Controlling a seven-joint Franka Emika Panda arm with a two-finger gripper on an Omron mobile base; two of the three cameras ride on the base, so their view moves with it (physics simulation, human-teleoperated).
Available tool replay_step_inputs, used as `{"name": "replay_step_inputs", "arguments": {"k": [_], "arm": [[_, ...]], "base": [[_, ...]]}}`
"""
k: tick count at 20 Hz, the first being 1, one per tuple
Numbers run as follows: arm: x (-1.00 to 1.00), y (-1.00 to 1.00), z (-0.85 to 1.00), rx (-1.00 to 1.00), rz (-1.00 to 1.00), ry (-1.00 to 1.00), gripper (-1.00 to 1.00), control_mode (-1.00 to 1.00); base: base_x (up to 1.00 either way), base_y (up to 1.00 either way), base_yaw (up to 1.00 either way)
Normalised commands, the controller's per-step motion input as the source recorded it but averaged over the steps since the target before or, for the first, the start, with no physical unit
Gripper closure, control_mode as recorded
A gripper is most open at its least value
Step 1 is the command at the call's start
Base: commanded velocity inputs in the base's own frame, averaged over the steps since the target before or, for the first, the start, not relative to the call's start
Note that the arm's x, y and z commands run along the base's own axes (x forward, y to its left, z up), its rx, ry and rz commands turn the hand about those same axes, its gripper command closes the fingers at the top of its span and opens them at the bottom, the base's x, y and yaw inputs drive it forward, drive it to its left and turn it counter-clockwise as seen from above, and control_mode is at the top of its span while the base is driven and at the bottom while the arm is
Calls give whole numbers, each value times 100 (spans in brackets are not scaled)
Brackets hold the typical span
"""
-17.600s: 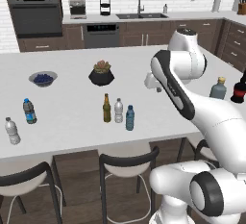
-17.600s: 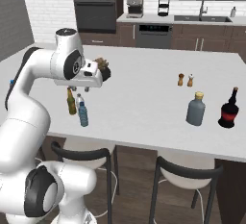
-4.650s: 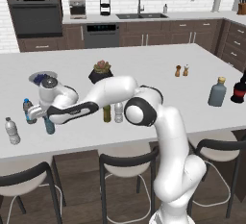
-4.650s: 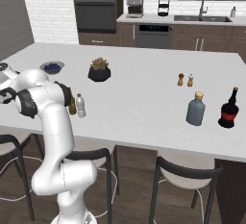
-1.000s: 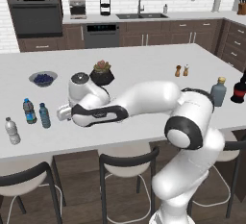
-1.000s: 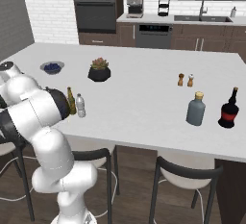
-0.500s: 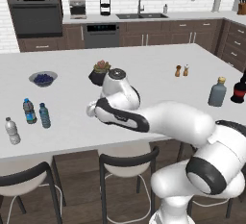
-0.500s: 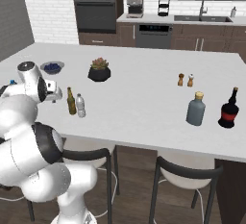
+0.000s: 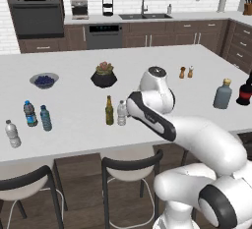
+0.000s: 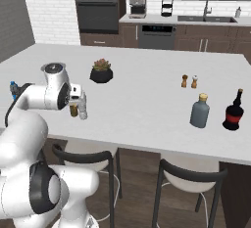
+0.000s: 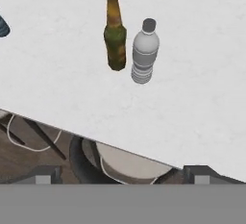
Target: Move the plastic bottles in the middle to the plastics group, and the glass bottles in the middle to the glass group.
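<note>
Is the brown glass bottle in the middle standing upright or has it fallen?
Upright. The brown glass bottle stands on its base, neck up, beside the whitish water bottle.

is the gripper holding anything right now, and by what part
Nothing is held. In the hand view no bottle sits at the finger tips; the amber bottle and clear bottle stand free on the counter.

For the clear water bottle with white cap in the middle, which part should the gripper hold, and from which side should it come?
Probably grip the clear water bottle around its ribbed body, below the cap. It stands upright, with the amber beer bottle close beside it, so come from the counter's front edge, jaws either side of the body.
</note>
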Motion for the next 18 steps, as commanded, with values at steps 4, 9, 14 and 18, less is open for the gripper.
{"name": "replay_step_inputs", "arguments": {"k": [4,9,14,18], "arm": [[0,-98,14,0,0,7,-100,-100],[28,-51,11,0,3,1,-100,-100],[60,-3,4,0,18,0,-100,-100],[34,9,1,0,14,-4,-100,-100]], "base": [[0,0,0],[0,0,0],[0,0,0],[0,0,0]]}}
